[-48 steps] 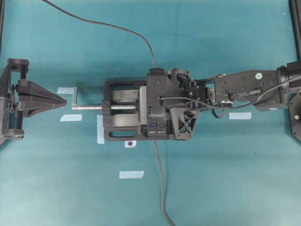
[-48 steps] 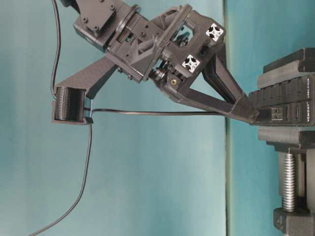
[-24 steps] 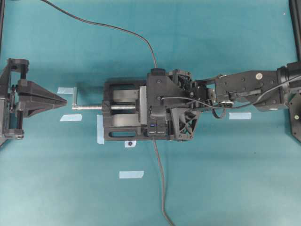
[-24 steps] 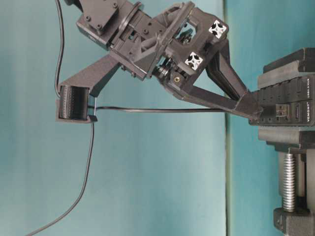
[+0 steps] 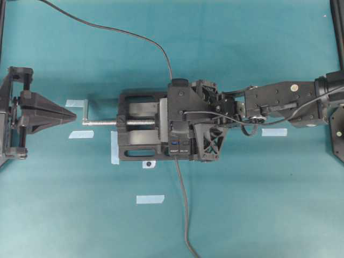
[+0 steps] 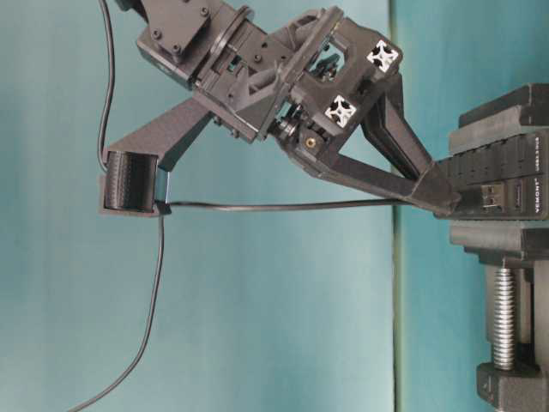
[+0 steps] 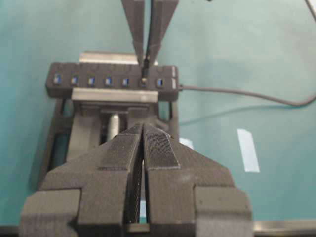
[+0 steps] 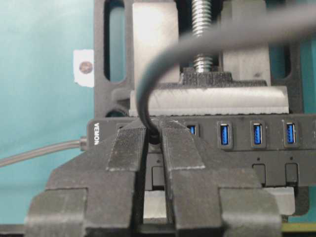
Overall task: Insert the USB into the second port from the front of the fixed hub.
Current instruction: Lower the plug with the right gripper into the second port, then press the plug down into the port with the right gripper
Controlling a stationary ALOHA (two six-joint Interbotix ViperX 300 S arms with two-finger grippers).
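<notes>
Two fingers of my right gripper (image 8: 153, 136) are pinched narrow on the USB (image 7: 144, 79), its thin cable arching up between them and trailing back. The plug sits at the hub (image 7: 112, 82), at the port second from the end where the hub's grey cable (image 5: 184, 209) leaves; how deep it has gone I cannot tell, since my own fingertips hide the mouth of the port. The hub is clamped in the vise (image 5: 141, 131) near the middle of the table (image 5: 258, 204). My left gripper (image 7: 143, 148) hovers well apart at the table's left edge, its pads pressed together on nothing.

What could go wrong: if the plug is a touch off line with the slot, pushing on would jam its lip against the port rim, or twist it within my grip. I also judge that the thin cable, looped past my wrist housing, could tug the plug askew if it catches. Pressing too hard might lever the hub in the vise jaws.

Room is tight at the hub: the next blue port lies just beside my right finger, and the vise jaw rises close behind. Above and back along my approach the way is open, and the table toward its near edge holds only tape marks (image 5: 150, 199) and the hub's grey cable.
</notes>
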